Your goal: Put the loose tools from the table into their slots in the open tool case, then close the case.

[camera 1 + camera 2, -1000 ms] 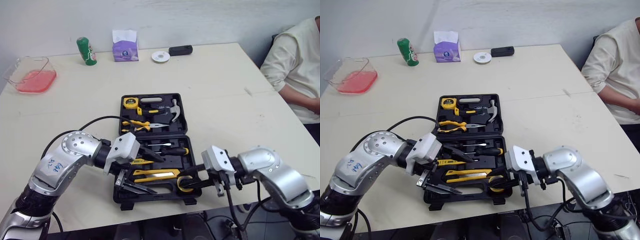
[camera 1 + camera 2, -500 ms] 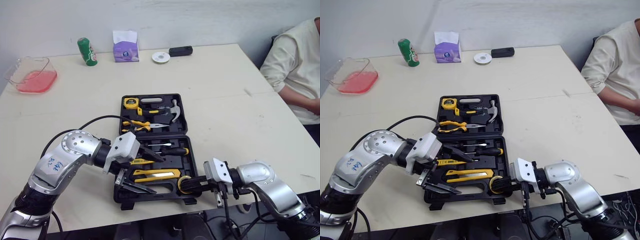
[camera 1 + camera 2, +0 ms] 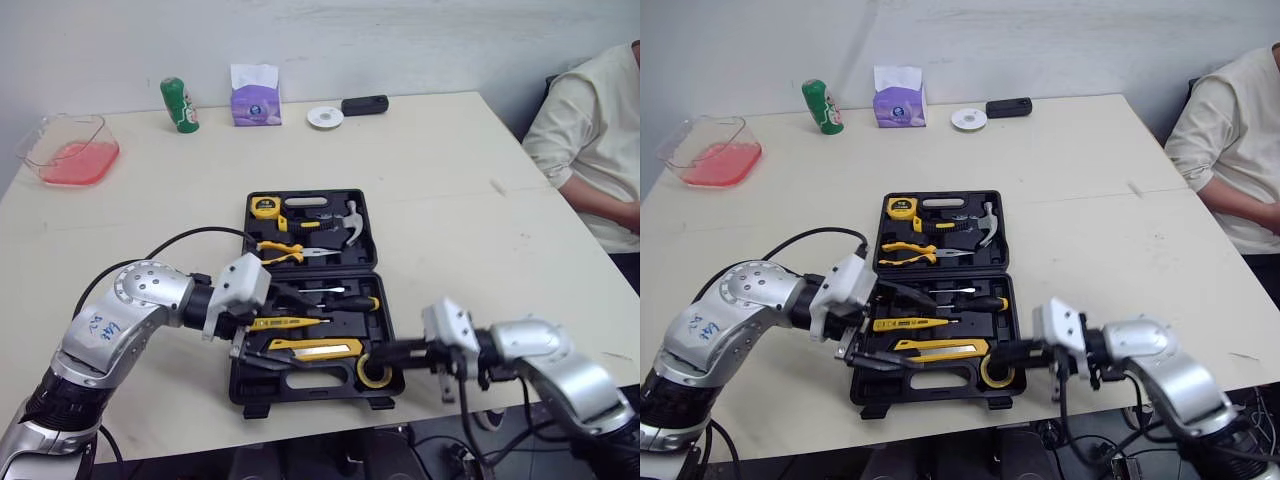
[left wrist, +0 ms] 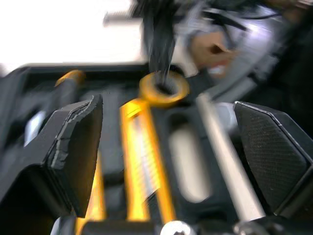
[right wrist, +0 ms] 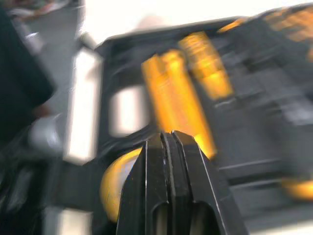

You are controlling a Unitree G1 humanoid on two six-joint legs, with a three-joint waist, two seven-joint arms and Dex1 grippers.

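The open black tool case (image 3: 310,393) lies on the table near its front edge. Its far half holds a tape measure (image 3: 264,207), a hammer (image 3: 348,222) and pliers (image 3: 280,250). The near half holds screwdrivers (image 3: 350,302), a yellow utility knife (image 3: 315,347) and a yellow tape roll (image 3: 375,370) in its right corner. My left gripper (image 3: 285,330) hovers open over the near half's left side, with nothing between its fingers (image 4: 73,147). My right gripper (image 3: 385,353) is shut, its tips at the tape roll (image 4: 146,93).
A person in a cream top (image 3: 590,140) sits at the table's right side. At the far edge stand a green can (image 3: 179,104), a tissue pack (image 3: 255,95), a white disc (image 3: 323,117) and a black object (image 3: 362,105). A clear container (image 3: 70,150) sits far left.
My right wrist has drifted slightly to the right while its shut tips stay at the tape roll. The left gripper has hardly moved. The head view has shifted a little.
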